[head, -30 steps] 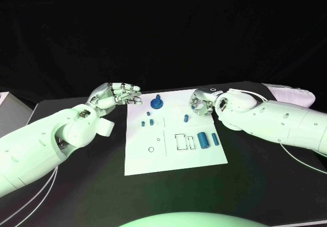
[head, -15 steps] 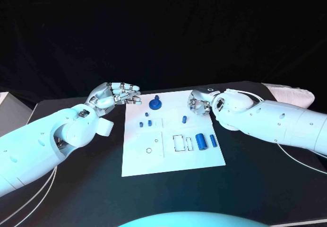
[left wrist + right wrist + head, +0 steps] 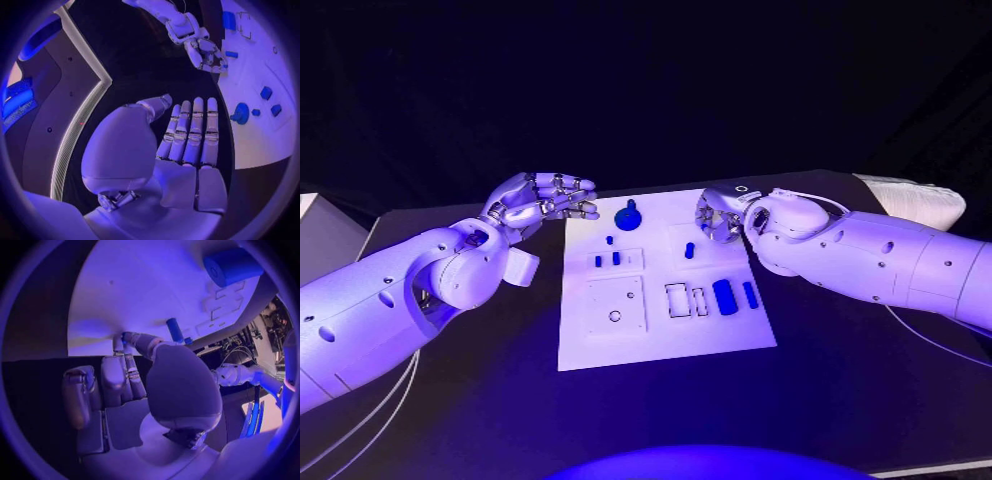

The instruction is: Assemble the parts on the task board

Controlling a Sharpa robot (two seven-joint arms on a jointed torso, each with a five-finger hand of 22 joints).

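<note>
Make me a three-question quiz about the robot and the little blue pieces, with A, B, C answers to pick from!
1. Where is the round blue part with a knob?
A. On the board's far end
B. On the black table
C. In the right hand

2. What colour is the task board?
A. Black
B. White
C. Red

3. What is the left hand holding?
A. A blue part
B. The board
C. Nothing

Answers: 1 A, it stands near the far edge, between the hands. 2 B, the plate is pale on the black table. 3 C, the left wrist view shows a bare palm.
</note>
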